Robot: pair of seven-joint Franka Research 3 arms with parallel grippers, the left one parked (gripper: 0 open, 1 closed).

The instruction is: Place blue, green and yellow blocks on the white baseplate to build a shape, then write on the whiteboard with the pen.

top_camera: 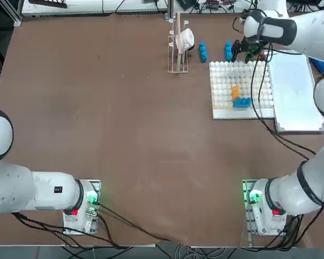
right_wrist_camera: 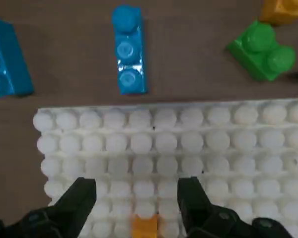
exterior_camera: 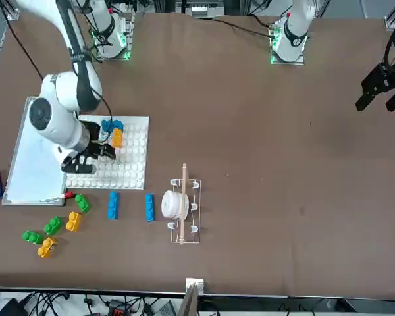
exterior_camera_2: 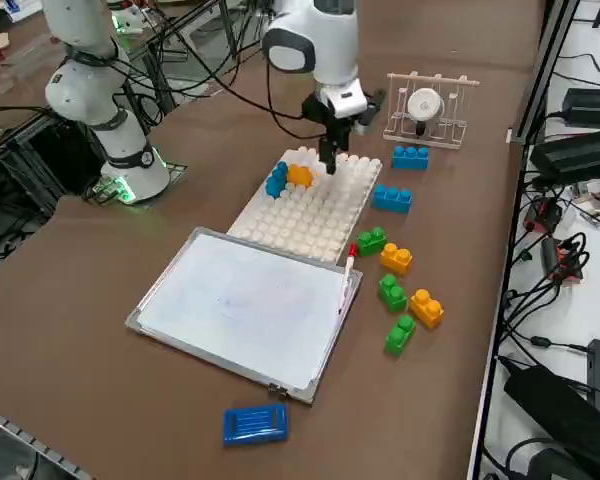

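Observation:
The white baseplate carries a yellow block and a blue block side by side. My right gripper hangs open and empty over the plate's studs, just past the yellow block. Two loose blue blocks lie beyond the plate. Green blocks and yellow blocks lie to its right. The whiteboard lies beside the plate, with the pen on its edge.
A wire rack holding a white round object stands at the table's far side, near the loose blue blocks. A smooth blue slab lies past the whiteboard's corner. Cables trail over the plate from my arm.

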